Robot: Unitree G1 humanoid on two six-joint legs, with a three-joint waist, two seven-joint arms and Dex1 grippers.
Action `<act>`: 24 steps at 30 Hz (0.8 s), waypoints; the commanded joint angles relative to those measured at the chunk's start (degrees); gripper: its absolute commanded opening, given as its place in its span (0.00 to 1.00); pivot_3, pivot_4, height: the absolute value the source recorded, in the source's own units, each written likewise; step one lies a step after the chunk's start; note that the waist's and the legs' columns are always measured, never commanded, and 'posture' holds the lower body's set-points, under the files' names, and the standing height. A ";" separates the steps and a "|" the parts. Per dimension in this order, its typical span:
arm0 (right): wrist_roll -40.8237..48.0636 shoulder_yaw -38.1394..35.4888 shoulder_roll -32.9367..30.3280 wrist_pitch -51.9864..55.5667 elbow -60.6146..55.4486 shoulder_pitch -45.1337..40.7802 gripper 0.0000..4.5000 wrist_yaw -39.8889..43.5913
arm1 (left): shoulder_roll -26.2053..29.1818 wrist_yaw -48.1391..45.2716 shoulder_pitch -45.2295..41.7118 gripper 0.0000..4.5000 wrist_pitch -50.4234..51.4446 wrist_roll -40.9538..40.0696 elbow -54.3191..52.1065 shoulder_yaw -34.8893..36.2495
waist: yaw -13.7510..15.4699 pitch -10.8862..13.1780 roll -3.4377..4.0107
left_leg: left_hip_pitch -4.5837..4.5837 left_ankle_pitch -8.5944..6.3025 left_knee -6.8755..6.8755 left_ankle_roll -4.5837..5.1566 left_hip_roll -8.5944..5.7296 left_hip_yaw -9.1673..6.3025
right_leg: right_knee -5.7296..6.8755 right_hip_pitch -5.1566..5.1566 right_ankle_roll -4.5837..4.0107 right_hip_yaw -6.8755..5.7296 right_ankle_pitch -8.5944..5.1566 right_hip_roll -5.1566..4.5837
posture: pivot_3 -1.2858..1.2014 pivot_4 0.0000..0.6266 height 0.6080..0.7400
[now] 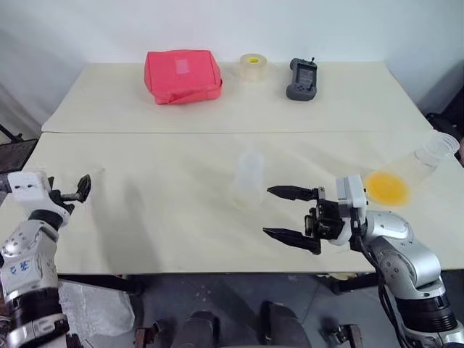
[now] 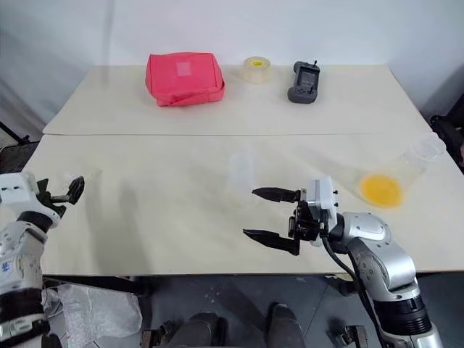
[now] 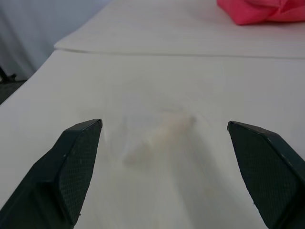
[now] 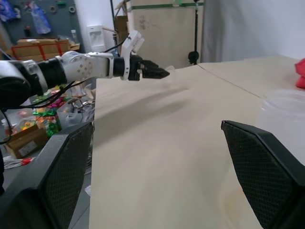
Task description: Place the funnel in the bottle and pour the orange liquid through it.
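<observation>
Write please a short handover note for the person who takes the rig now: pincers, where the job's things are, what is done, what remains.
Left pincer: open, holding nothing, at the table's left edge with the clear funnel lying just ahead of it.
Right pincer: open, holding nothing, beside the bottle.
Bottle stands mid-table, no funnel in it.
Orange liquid sits in the upright clear container near the right edge.
Done: nothing yet.
Left: pick up the funnel, seat it in the bottle, pour.

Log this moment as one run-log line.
left end effector: open, at funnel | right end effector: open, empty, beside bottle | orange liquid: in upright clear container | funnel not yet in bottle
</observation>
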 commanded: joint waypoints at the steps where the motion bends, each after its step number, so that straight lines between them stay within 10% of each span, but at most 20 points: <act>1: 0.37 -2.45 -0.96 -0.86 -2.92 0.99 1.00 -0.65 | 2.62 -1.05 -3.01 1.00 -3.30 0.81 5.04 -0.20 | -0.07 0.00 0.00 | 0.00 0.00 -0.01 0.00 0.00 0.00 | 0.08 -0.02 0.00 0.00 0.00 0.00 | 0.52 0.24 1.00; 12: 0.44 -3.60 -1.70 -0.27 -4.53 2.35 1.00 -1.80 | 4.41 -1.76 -7.82 1.00 -4.47 0.85 14.15 -1.91 | 0.00 0.01 -0.03 | 0.00 -0.01 0.06 -0.01 0.00 0.01 | 0.17 -0.01 0.00 -0.02 0.00 -0.01 | 0.52 0.24 1.00; 24: 0.18 -3.63 -2.18 1.08 -5.80 1.01 1.00 -4.55 | 7.34 -7.75 -9.22 0.21 4.76 -1.44 15.26 -3.58 | -0.04 0.02 -0.06 | 0.00 -0.02 0.07 0.00 0.01 0.00 | 0.21 -0.03 0.01 -0.03 0.00 -0.01 | 0.52 0.24 1.00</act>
